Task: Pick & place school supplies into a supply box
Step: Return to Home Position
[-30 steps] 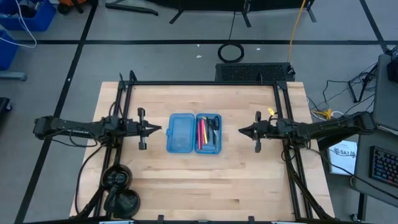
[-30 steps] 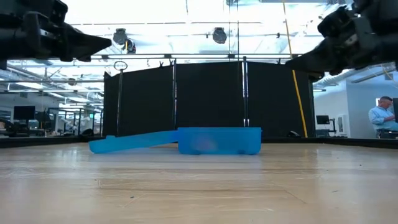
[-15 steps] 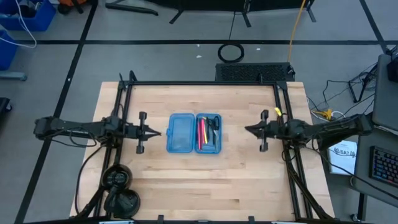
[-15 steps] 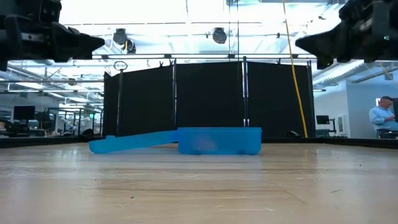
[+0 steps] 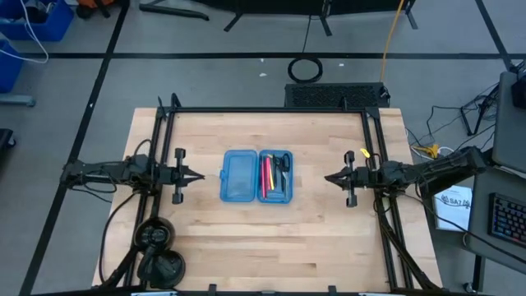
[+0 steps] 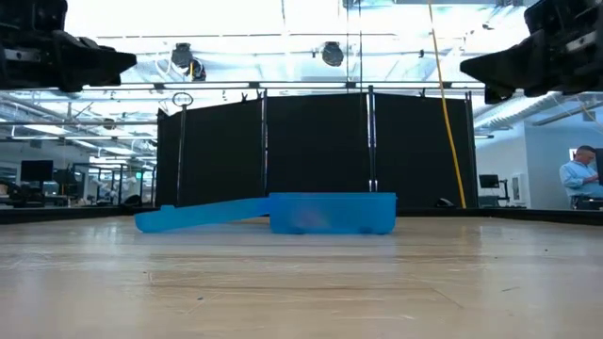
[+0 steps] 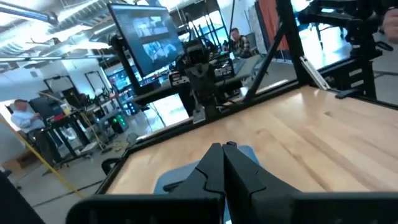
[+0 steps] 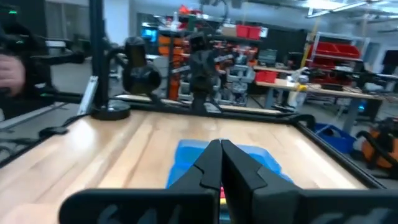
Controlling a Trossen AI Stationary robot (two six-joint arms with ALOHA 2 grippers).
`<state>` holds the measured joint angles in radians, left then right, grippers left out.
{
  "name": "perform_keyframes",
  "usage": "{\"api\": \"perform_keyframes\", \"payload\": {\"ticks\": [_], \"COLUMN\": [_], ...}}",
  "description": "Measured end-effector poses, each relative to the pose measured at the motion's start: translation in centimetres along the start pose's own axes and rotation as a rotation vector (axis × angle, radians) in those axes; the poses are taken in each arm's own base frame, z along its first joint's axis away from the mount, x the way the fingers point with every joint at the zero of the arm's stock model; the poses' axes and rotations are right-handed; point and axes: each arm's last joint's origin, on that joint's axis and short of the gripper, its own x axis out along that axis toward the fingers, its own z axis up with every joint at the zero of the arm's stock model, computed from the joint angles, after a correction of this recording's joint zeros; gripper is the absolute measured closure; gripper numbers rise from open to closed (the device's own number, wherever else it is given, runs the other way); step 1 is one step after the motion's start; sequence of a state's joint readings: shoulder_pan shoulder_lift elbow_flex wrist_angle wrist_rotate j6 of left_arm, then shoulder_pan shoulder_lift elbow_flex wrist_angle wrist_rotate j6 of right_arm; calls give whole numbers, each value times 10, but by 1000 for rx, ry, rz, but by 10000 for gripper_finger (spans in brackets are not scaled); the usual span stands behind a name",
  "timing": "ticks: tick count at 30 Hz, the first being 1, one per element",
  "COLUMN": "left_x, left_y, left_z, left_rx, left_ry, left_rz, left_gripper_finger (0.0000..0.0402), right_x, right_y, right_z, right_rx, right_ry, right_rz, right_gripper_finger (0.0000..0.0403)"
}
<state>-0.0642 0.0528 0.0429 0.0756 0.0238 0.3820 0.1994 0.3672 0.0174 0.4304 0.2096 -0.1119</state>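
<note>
The supply box [image 5: 256, 175], a translucent blue hinged case, lies open at the table's middle. Its right half [image 5: 276, 175] holds the school supplies: pink and yellow pens [image 5: 266, 174] and black-handled scissors [image 5: 282, 167]. Its lid half [image 5: 238, 175] lies flat to the left; in the low view the lid [image 6: 203, 214] slopes down to the table. My left gripper [image 5: 197, 175] hangs shut above the table, left of the box, pointing level at it. My right gripper [image 5: 327, 178] hangs shut on the box's right side, also level. Both hold nothing.
A black frame [image 5: 263, 110] edges the table's far, left and right sides. A dark lamp-like stand [image 5: 156, 251] sits at the near left corner. A person [image 6: 577, 177] sits in the room beyond the table. Bare wood lies near and far of the box.
Both arms have drawn back from the box: my left gripper toward the table's left edge, my right gripper toward the right edge. Both stay shut and level. The box has not moved.
</note>
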Motion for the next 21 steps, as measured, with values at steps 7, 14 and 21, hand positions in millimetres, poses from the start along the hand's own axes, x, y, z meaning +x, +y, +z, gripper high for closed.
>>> {"api": "perform_keyframes", "payload": {"ticks": [7, 14, 21], "left_x": [-4, -4, -4], "left_y": [-2, -2, -1], "left_z": [-5, -7, -7], "left_rx": [0, -21, -11], "left_ry": [51, 74, 74], "left_rz": [-4, 1, 24], "left_gripper_finger": [401, 401, 401], "right_x": [-5, -19, -26], "right_y": [5, 0, -4], "right_z": [9, 20, 11], "right_rx": [3, -64, -106], "right_ry": [-85, -174, -93], "right_rz": [16, -133, -123], "right_gripper_finger": [403, 403, 403]}}
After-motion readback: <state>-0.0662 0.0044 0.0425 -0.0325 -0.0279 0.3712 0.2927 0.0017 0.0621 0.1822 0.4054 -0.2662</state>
